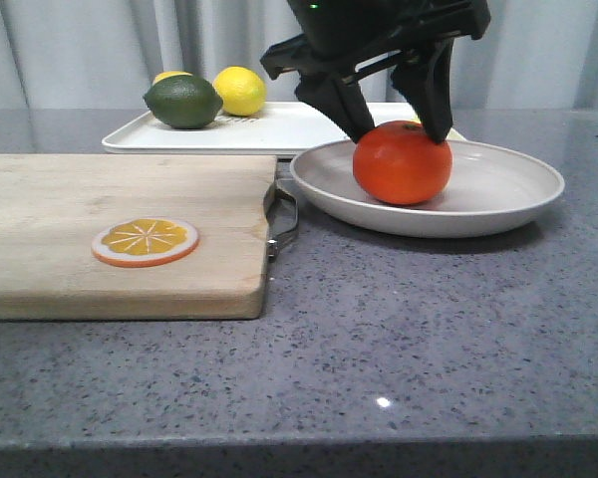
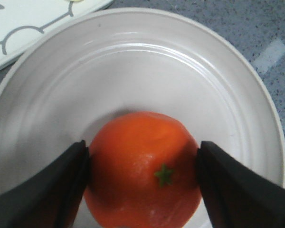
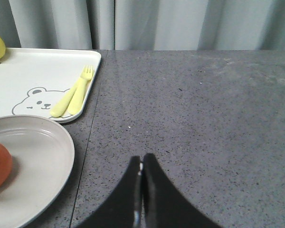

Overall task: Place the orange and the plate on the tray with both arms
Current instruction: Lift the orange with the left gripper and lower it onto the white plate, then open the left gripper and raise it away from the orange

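Two fingers of the left gripper [image 1: 394, 127] straddle the orange [image 1: 403, 162], touching its flanks, grasping it on the plate [image 1: 498, 189], centre-right of frame. Right gripper [image 3: 141, 190] hangs clenched, empty, over bare tabletop [image 3: 204, 118]. Tray [image 1: 269, 129] lies behind. Glossy, round fruit: likely slippery, firm; grip across its widest girth.

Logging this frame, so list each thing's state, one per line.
orange: on the plate, between the left claw's fingers
plate: on the counter, beside the tray
tray: holds lime, lemons, fork
left claw: fingers touching the orange's sides
right claw: shut, empty
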Robot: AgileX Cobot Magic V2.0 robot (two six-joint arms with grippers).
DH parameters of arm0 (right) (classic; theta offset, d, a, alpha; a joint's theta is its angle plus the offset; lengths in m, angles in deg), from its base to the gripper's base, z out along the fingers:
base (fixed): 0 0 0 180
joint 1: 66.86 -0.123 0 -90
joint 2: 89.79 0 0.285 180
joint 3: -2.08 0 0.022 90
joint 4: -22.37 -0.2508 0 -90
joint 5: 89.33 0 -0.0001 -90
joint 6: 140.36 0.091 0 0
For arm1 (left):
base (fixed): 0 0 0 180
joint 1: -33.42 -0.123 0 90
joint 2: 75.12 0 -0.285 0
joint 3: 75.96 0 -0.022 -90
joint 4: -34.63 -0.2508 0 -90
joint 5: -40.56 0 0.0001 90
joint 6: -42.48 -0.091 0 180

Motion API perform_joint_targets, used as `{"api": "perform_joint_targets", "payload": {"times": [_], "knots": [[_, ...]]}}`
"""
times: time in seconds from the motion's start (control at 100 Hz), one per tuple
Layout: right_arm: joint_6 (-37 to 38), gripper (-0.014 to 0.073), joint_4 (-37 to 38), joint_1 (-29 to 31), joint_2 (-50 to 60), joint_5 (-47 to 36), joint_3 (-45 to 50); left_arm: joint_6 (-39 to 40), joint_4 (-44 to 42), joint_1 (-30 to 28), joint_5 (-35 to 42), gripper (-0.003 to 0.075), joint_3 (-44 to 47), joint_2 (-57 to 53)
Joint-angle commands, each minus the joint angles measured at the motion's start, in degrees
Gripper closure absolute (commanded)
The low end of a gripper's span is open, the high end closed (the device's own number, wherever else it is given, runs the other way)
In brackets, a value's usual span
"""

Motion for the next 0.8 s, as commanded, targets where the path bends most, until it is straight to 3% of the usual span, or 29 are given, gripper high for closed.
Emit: {"api": "perform_joint_targets", "payload": {"times": [0.0, 0.17, 0.49, 0.61, 0.79], "knots": [[-0.2, 0.066, 0.4, 0.4, -0.5, -4.7, -2.1, -0.1, 1.2, 0.4, 2.7, 0.0335, -2.0, -3.2], [-0.2, 0.066, 0.4, 0.4, -0.5, -4.6, -2.1, -0.1, 1.2, 0.4, 2.7, 0.0144, -2.0, -3.2], [-0.2, 0.066, 0.4, 0.4, -0.5, -4.7, -2.1, -0.2, 2.0, 0.4, 2.6, 0.0137, -2.0, -5.3], [-0.2, 0.066, 0.4, 0.4, -0.5, -4.7, -2.1, -0.7, 2.0, 0.4, 2.9, 0.0195, -1.6, -7.3], [-0.2, 0.066, 0.4, 0.4, -0.5, -4.7, -2.1, -0.7, 2.1, 0.4, 4.6, 0.0404, 2.0, -11.5]]}}
